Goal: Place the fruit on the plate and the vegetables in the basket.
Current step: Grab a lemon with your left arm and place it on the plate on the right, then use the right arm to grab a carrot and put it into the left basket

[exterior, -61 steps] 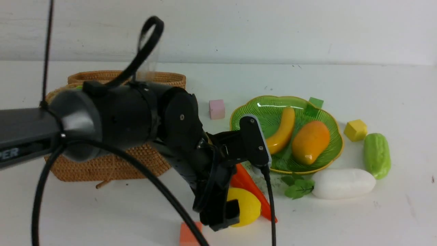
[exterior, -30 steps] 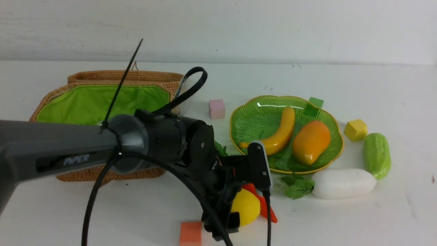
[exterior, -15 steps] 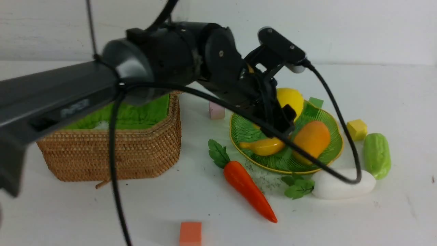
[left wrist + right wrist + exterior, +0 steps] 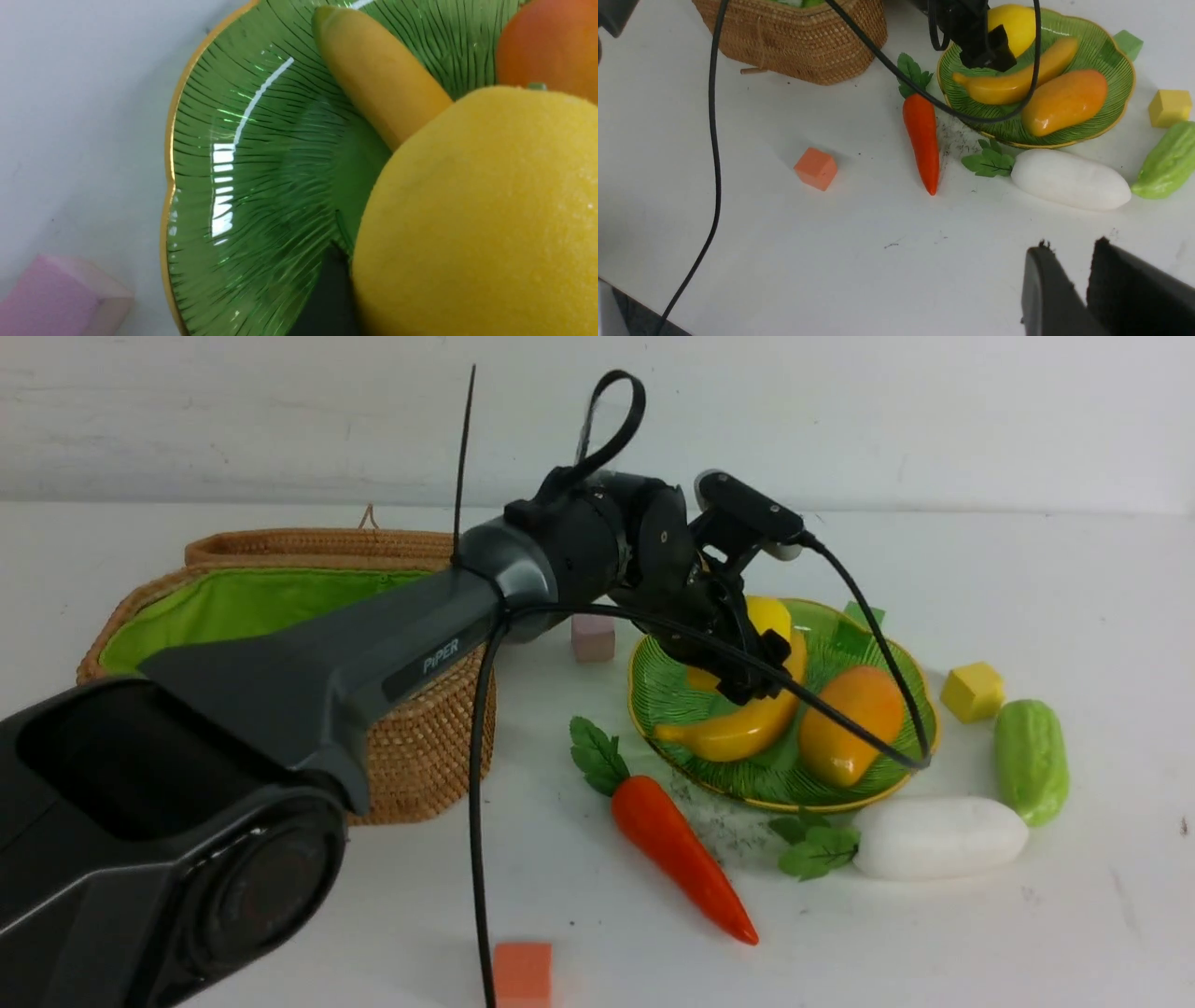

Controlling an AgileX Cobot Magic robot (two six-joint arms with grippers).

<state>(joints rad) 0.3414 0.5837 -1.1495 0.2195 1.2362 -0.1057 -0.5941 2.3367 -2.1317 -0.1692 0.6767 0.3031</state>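
The left gripper (image 4: 761,658) is open over the lemon (image 4: 777,614) on the plate (image 4: 642,683), centre right of the front frame, beside the banana (image 4: 738,733) and mango (image 4: 845,719). Its wrist camera alone shows bare ribbed glass under the lemon. Carrot (image 4: 677,845), radish (image 4: 938,837) and cucumber (image 4: 1030,761) lie on the table (image 4: 934,943), lower right; the basket (image 4: 429,747) stands open at left. Only the right wrist view catches the right gripper (image 4: 1071,243), lower right, tips narrowly parted, empty.

Lemon (image 4: 1017,25) on plate under open left claw (image 4: 994,49)
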